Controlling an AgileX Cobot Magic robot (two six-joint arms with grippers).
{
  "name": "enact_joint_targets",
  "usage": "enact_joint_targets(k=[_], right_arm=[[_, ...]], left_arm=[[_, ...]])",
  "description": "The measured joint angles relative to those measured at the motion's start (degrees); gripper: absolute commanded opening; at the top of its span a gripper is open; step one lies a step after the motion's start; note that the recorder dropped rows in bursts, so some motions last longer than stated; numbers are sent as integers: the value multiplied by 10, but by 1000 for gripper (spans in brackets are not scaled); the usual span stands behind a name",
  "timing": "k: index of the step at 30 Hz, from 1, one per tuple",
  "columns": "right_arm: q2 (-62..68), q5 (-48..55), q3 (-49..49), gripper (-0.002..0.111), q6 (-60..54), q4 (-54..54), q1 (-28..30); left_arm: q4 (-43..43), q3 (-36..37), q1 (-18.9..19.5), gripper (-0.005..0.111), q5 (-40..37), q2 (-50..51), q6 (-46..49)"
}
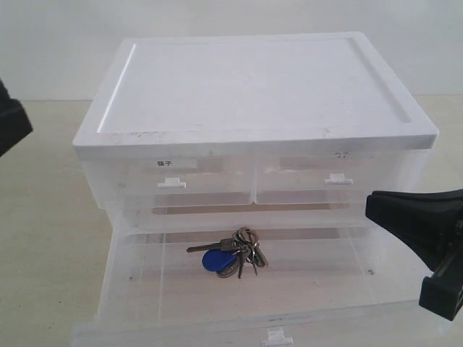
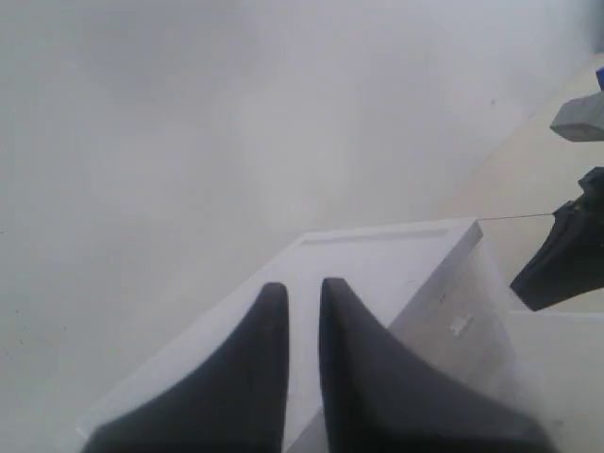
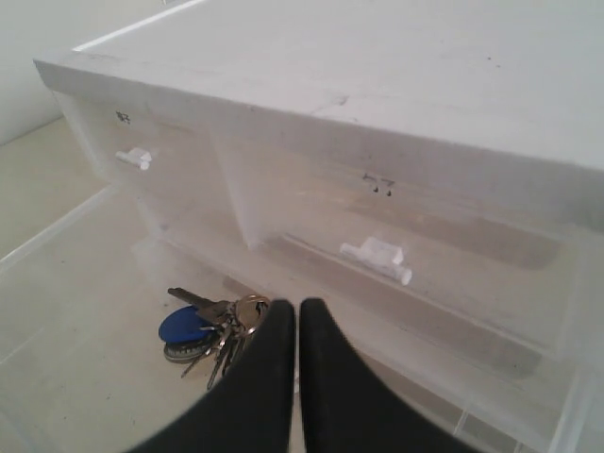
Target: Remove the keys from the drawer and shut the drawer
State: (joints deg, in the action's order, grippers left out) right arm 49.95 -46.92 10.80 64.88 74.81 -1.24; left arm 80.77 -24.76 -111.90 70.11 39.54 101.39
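Keys (image 1: 233, 251) lie mid-floor in the open drawer (image 1: 116, 285), long axis running 9 to 3 o'clock. Your right gripper (image 3: 298, 308), fingers pressed together, is the nearer; from it they sit at 8 o'clock in the exterior view.

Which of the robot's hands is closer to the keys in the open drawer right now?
Right. The right hand hangs over the open drawer, close to the keys. The left hand is up by the cabinet's top corner, away from them.

The keys (image 1: 233, 253) lie near the middle of the open drawer (image 1: 155, 285).
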Motion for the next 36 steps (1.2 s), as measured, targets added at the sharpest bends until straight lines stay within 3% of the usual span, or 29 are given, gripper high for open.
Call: enact_joint_targets(k=[9,17,25,36], right_arm=[[0,0,0,0,0,0,0],[0,0,0,0,0,1,0],[0,0,0,0,0,2,0],[0,0,0,0,0,2,0]], left_arm=[[-1,75,0,5,-4,-199,-3],[54,100,0,5,-67,-335,-4],[130,105,0,5,-69,-362,-7],[138,105,0,5,-69,-362,-8]])
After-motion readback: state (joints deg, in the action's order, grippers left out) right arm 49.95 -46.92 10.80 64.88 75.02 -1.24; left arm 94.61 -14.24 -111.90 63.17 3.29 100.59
